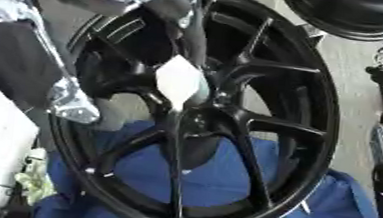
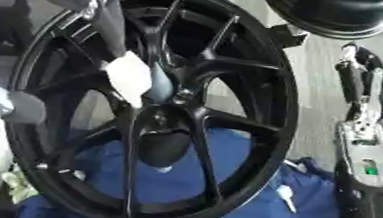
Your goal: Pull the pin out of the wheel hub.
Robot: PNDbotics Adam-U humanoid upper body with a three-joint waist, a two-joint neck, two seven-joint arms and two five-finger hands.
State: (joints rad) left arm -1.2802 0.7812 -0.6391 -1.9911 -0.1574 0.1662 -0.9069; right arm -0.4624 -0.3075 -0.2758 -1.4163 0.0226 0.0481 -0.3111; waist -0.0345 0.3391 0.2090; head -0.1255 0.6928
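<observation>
Metalwork of my left arm came in from ten o'clock, and the left hand [image 2: 107,22] ran down across the spokes to the middle of the wheel [image 1: 273,123]. I had brought it in from above so that the dark fingers met the hub head-on and not through a gap between spokes. At their tips sat a pale, diamond-shaped piece [image 1: 178,82], right at the centre where the spokes join. I took that to be the pin, seated in the hub and not yet clear of it. The fingers touched it or lay just beside it, but I could not tell whether they were pinching it or only resting there.

The wheel lay roughly flat, face up, on blue cloth [image 1: 325,214]. I judged the cloth was there for the wheel to lie on. A second dark round object [image 1: 354,13] showed at one o'clock, well apart and not involved.

At three o'clock my right hand [image 2: 356,81] waited beside the rim, fingers straight and pointing forward, holding nothing. I kept it out of the way but near enough to steady the wheel if the pull tipped it.
</observation>
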